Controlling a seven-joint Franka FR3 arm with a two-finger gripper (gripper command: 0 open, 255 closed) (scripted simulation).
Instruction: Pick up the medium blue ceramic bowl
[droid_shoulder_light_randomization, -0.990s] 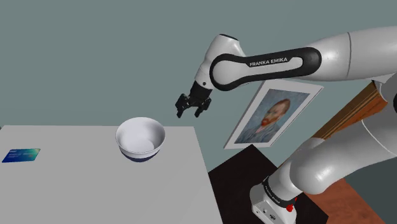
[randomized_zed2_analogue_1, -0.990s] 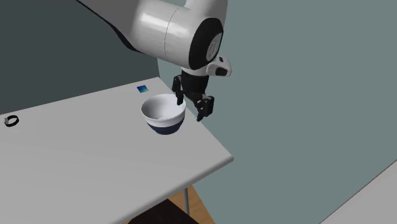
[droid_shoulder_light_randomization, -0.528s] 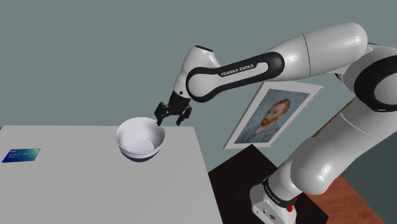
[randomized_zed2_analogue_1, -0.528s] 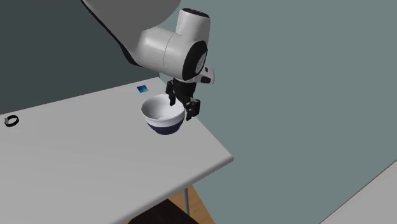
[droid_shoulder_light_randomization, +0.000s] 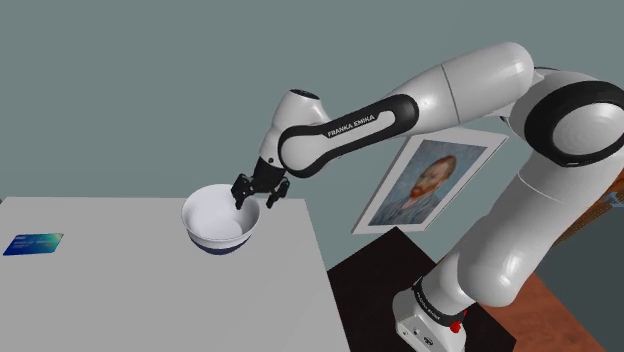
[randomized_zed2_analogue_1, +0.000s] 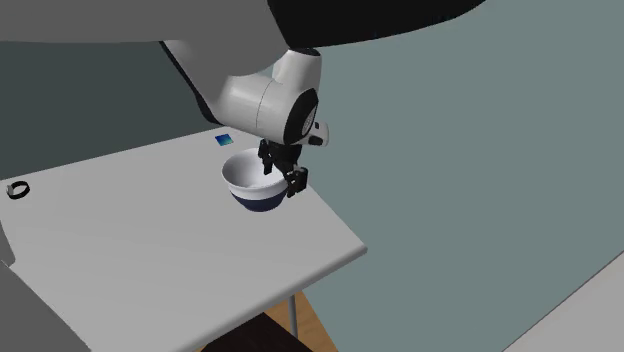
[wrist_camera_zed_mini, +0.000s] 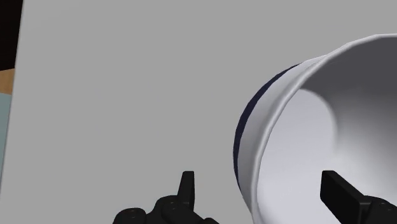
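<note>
- Straddling the bowl's rim, the jaws stand released: one finger (wrist_camera_zed_mini: 186, 186) hangs outside the wall and the other (wrist_camera_zed_mini: 340, 194) over the white interior. The rim passes between them, and neither is seen to press on it.
- Bowl (droid_shoulder_light_randomization: 220, 222) (randomized_zed2_analogue_1: 256, 183) (wrist_camera_zed_mini: 299, 127): white inside and on the upper wall, with a dark blue band round the lower outside. It sits upright on the bench, directly under the jaws.
- Bench (droid_shoulder_light_randomization: 150, 295) (randomized_zed2_analogue_1: 150, 265) (wrist_camera_zed_mini: 127, 83): flat pale grey top that carries the bowl. Its edge runs just beside the jaws.
- Arm (droid_shoulder_light_randomization: 400, 105) (randomized_zed2_analogue_1: 265, 100): white with dark joints, lettered FRANKA EMIKA. It slopes down to the jaws.
- Card (droid_shoulder_light_randomization: 33, 243) (randomized_zed2_analogue_1: 224, 139): blue-green and flat on the bench. It lies beyond the bowl from the jaws, well apart from them.
- Small black ring-like item (randomized_zed2_analogue_1: 17, 189): on the bench, well apart from the jaws. Its kind cannot be told.
- Portrait (droid_shoulder_light_randomization: 430, 182): a bearded face with a white border, tilted and off the bench. It is well apart from the jaws, on the side away from the bowl.
- Stand (droid_shoulder_light_randomization: 430, 320): at the arm's foot, below bench level and well apart from the jaws.
</note>
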